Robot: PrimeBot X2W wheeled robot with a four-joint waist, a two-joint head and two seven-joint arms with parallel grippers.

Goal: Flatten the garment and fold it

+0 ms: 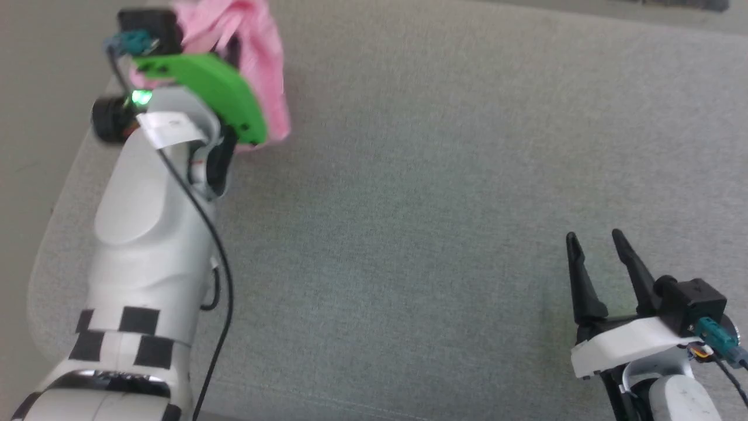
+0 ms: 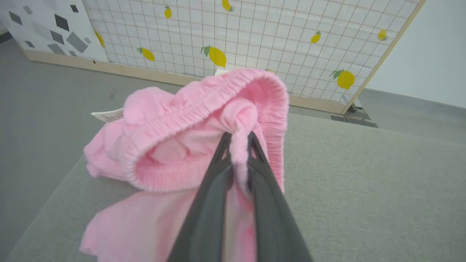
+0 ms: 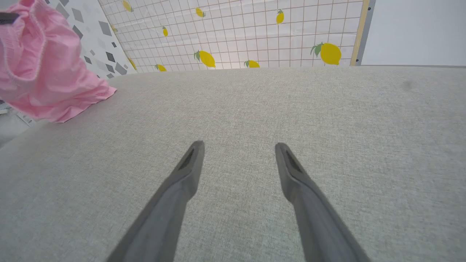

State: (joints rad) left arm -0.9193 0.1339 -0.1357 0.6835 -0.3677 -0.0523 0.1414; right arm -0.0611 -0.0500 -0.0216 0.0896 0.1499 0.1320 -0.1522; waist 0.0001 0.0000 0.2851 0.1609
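Note:
The garment [image 1: 257,52] is a crumpled light-pink knit piece at the far left corner of the grey padded table. In the left wrist view its ruffled elastic edge [image 2: 204,105] arches over the bunch, and a white label tag [image 2: 107,115] sticks out at the left. My left gripper [image 2: 238,140] is shut on a pinched fold of the garment [image 2: 182,145], and part of the cloth hangs lifted off the table. In the head view the left wrist and its green plate hide the fingers. My right gripper [image 1: 593,240] stands open over bare table at the near right, far from the garment [image 3: 40,72].
The grey fabric table [image 1: 438,204] stretches wide between the two arms. Its left edge [image 1: 64,187] curves down beside the left arm. A white grid screen with lemon prints [image 2: 255,32] stands behind the table, with grey floor [image 2: 47,91] to its left.

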